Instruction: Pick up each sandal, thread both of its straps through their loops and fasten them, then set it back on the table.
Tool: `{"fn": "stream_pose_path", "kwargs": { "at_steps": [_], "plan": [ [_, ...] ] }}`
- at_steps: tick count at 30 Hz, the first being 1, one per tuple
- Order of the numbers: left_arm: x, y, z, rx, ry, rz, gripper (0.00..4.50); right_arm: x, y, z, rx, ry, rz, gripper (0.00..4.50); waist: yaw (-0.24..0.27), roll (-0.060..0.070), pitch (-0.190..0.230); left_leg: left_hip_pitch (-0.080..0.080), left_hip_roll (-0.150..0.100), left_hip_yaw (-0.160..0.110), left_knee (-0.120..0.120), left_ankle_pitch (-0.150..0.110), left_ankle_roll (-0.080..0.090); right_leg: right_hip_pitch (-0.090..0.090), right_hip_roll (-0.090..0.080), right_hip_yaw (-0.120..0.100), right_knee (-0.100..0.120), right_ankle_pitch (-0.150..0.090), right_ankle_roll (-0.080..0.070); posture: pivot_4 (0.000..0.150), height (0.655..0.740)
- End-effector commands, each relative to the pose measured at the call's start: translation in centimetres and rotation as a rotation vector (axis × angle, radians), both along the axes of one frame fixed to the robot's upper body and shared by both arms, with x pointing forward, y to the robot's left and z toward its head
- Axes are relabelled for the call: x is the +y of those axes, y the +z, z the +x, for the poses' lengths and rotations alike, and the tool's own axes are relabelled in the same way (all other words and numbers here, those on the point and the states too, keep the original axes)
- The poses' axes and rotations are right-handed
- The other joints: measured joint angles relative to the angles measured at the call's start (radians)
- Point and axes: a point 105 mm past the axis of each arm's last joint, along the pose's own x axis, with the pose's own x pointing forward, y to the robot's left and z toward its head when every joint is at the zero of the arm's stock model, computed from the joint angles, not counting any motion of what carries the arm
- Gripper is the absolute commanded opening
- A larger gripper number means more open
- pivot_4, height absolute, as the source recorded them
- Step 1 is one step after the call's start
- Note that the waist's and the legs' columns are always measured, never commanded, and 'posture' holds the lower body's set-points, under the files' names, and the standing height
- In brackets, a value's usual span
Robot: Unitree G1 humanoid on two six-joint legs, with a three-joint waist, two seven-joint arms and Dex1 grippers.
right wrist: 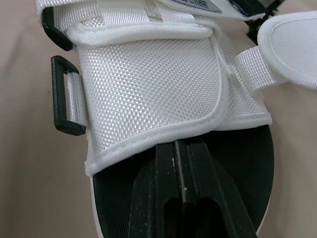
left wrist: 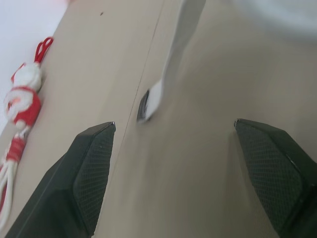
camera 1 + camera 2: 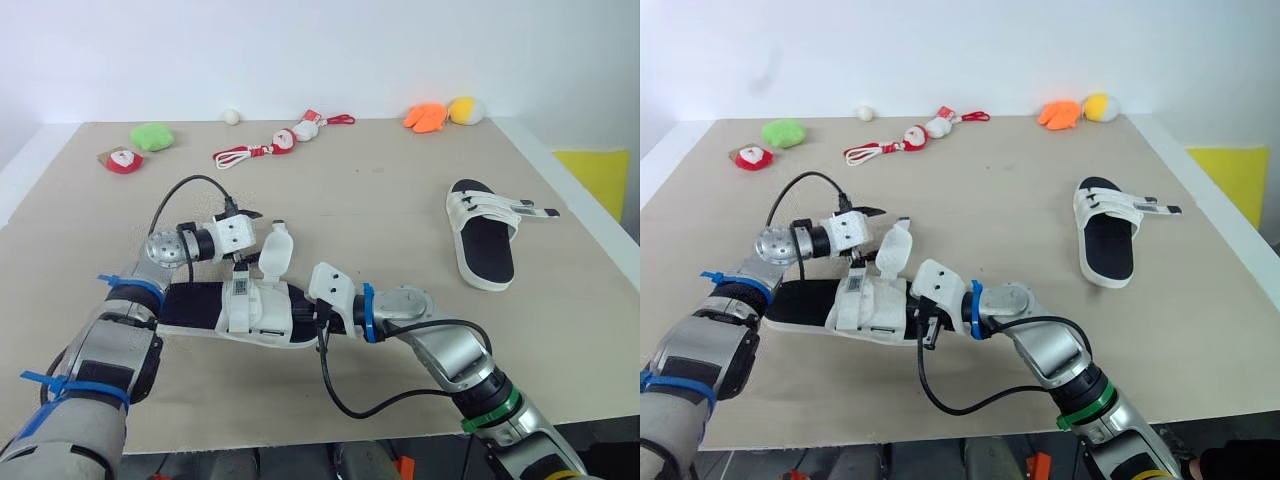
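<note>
The near sandal (image 3: 240, 318), with a black footbed and white straps, lies flat on the table in front of me. One loose strap (image 3: 275, 250) stands up from it. My left gripper (image 3: 250, 216) hovers open just left of that strap, whose tip (image 2: 148, 101) lies ahead of the spread fingers (image 2: 94, 163). My right gripper (image 1: 181, 145) is shut, its tips on the footbed at the edge of the wide white strap panel (image 1: 148, 84). A black loop (image 1: 62, 94) sits at the panel's side. A second sandal (image 3: 482, 238) lies at the right, its straps (image 3: 530, 210) sticking out sideways.
Along the far edge of the table (image 3: 400, 200) lie a green plush (image 3: 152, 136), a red-and-white toy (image 3: 122, 160), stringed Santa toys (image 3: 270, 147), a white ball (image 3: 231, 116), and orange (image 3: 425, 117) and yellow (image 3: 462, 109) plush. Cables loop over both arms.
</note>
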Motion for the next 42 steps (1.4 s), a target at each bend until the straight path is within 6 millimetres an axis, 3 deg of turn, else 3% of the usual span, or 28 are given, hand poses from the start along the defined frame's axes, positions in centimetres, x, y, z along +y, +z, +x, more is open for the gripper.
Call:
{"fn": "stream_pose_path", "kwargs": {
  "at_steps": [1,6,7,10,11,16,21,27,31,34,38,42],
  "plan": [
    [-0.7,1.3,0.5,-0.058,-0.007,0.018,3.99,-0.6,-1.3,0.2,0.028,-0.037,-0.049,0.0,0.0,0.0,0.0,0.0,0.0,0.0,0.0,0.0,0.0,0.0,0.0,0.0,0.0,0.0,0.0,0.15,0.74],
    [-1.9,1.7,0.6,-0.082,-0.03,0.013,3.99,-0.6,-1.3,0.2,0.03,-0.042,-0.046,0.0,0.0,0.0,0.0,0.0,0.0,0.0,0.0,0.0,0.0,0.0,0.0,0.0,0.0,0.0,0.0,0.15,0.74],
    [-2.1,1.8,0.5,-0.086,-0.04,0.01,3.75,-0.6,-1.3,0.1,0.031,-0.042,-0.045,0.0,0.0,0.0,0.0,0.0,0.0,0.0,0.0,0.0,0.0,0.0,0.0,0.0,0.0,0.0,0.0,0.15,0.74],
    [-2.4,1.7,0.4,-0.082,-0.055,0.014,2.72,-0.6,-1.3,0.1,0.031,-0.044,-0.044,0.0,0.0,0.0,0.0,0.0,0.0,0.0,0.0,0.0,0.0,0.0,0.0,0.0,0.0,0.0,0.0,0.15,0.74],
    [-2.4,1.7,0.4,-0.082,-0.057,0.015,2.12,-0.6,-1.3,0.1,0.031,-0.044,-0.044,0.0,0.0,0.0,0.0,0.0,0.0,0.0,0.0,0.0,0.0,0.0,0.0,0.0,0.0,0.0,0.0,0.15,0.74],
    [-2.5,1.6,0.3,-0.085,-0.066,0.024,0.02,-0.6,-1.3,0.1,0.031,-0.046,-0.042,0.0,0.0,0.0,0.0,0.0,0.0,0.0,0.0,0.0,0.0,0.0,0.0,0.0,0.0,0.0,0.0,0.15,0.74],
    [-2.3,2.8,0.5,-0.169,-0.057,0.026,0.02,-0.6,-1.4,0.1,0.031,-0.048,-0.041,0.0,0.0,0.0,0.0,0.0,0.0,0.0,0.0,0.0,0.0,0.0,0.0,0.0,0.0,0.0,0.0,0.15,0.74],
    [-3.0,8.0,-0.6,-0.569,-0.151,0.089,0.02,-0.8,-1.4,0.2,0.028,-0.049,-0.045,0.0,0.001,0.0,0.0,0.0,0.0,0.0,0.0,0.0,0.0,0.0,0.0,0.0,0.0,0.0,0.0,0.15,0.74],
    [-3.4,11.4,-3.4,-0.881,-0.305,0.127,0.02,-0.9,-1.4,0.2,0.028,-0.046,-0.052,0.0,0.001,0.0,0.0,0.0,0.0,0.0,0.0,0.0,0.0,0.0,-0.001,0.0,0.0,0.0,0.0,0.15,0.74],
    [-3.8,11.6,-6.1,-1.023,-0.468,0.168,0.02,-1.0,-1.5,0.2,0.027,-0.041,-0.057,0.0,0.002,0.0,0.0,0.0,0.0,0.0,0.0,0.0,0.0,0.0,-0.001,0.0,0.0,0.0,0.001,0.15,0.74],
    [-4.6,10.2,-10.5,-1.12,-0.72,0.175,0.02,-1.0,-1.6,0.3,0.028,-0.025,-0.066,0.0,0.004,0.0,0.0,0.0,-0.001,0.002,0.0,0.0,-0.001,0.0,-0.003,0.001,0.0,0.0,0.001,0.15,0.74],
    [-5.1,10.0,-13.6,-1.203,-0.847,0.119,0.02,-1.0,-1.6,0.3,0.029,-0.012,-0.074,0.0,0.004,0.0,0.0,0.001,-0.002,0.002,0.0,0.001,-0.003,0.0,-0.004,0.001,0.0,0.001,0.002,0.15,0.74]
  ]
}}
